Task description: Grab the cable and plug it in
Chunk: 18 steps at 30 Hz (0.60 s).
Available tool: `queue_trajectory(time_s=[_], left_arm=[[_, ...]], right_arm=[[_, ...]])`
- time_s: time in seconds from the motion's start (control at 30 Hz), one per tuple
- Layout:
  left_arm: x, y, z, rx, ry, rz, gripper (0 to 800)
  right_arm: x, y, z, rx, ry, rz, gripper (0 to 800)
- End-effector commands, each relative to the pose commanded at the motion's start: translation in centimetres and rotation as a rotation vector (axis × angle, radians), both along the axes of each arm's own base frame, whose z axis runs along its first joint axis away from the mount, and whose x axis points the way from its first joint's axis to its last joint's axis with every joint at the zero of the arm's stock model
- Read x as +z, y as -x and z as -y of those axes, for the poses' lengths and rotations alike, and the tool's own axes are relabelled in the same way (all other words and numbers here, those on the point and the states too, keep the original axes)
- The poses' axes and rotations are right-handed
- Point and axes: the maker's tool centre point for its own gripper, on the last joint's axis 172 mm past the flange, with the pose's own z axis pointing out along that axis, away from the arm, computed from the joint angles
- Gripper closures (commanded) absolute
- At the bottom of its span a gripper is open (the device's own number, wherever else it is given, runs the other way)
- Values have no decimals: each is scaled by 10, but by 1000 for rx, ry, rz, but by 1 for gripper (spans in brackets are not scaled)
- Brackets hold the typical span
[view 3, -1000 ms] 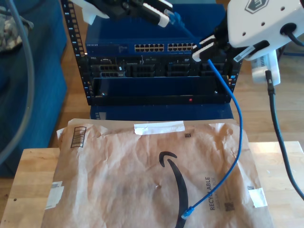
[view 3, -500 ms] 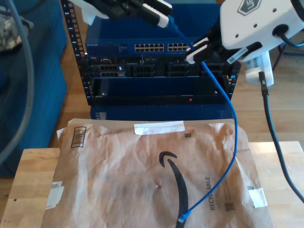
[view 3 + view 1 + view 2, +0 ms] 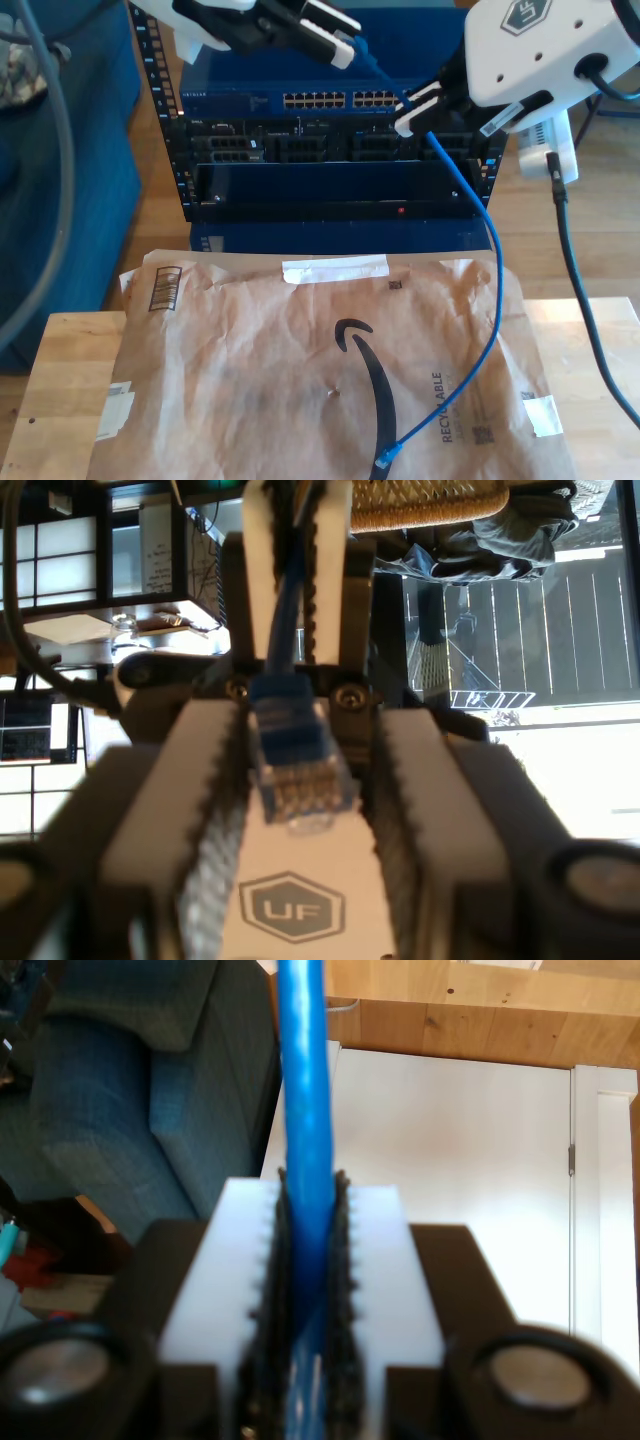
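In the exterior view, my first claw (image 3: 345,35) is at about 12 o'clock, high above the network rack (image 3: 300,190). It is closed on one end of the cable (image 3: 495,280). The first wrist view shows this end's plug (image 3: 300,770) sitting between the toothed pads of my first claw (image 3: 300,720), with its contacts turned toward the palm.

From there the blue cable runs a short way down toward 4 o'clock to my second claw (image 3: 415,108), which is at about 1 o'clock in the exterior view, in front of the row of ports (image 3: 340,100). In the second wrist view my second claw (image 3: 310,1185) is closed tight on the cable (image 3: 303,1080), which goes straight out between the pads.

Below my second claw the cable hangs in a long curve along the 3 o'clock side of the exterior view. It ends at about 5 o'clock, where the free plug (image 3: 385,460) lies on the brown paper envelope (image 3: 250,370). The envelope covers most of the wooden surface (image 3: 60,380).
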Motion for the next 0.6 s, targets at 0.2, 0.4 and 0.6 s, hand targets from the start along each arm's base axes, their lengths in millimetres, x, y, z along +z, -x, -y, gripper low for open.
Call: queue_trajectory(time_s=[0.2,0.4,0.6], left_arm=[[-2,3,0,-3,7,21,784],[-1,4,0,-5,8,21,794],[0,4,0,-3,5,19,793]], right_arm=[[0,0,0,-1,-2,1,691],[-2,0,0,1,-1,-4,242],[1,3,15,26,70,103,2]])
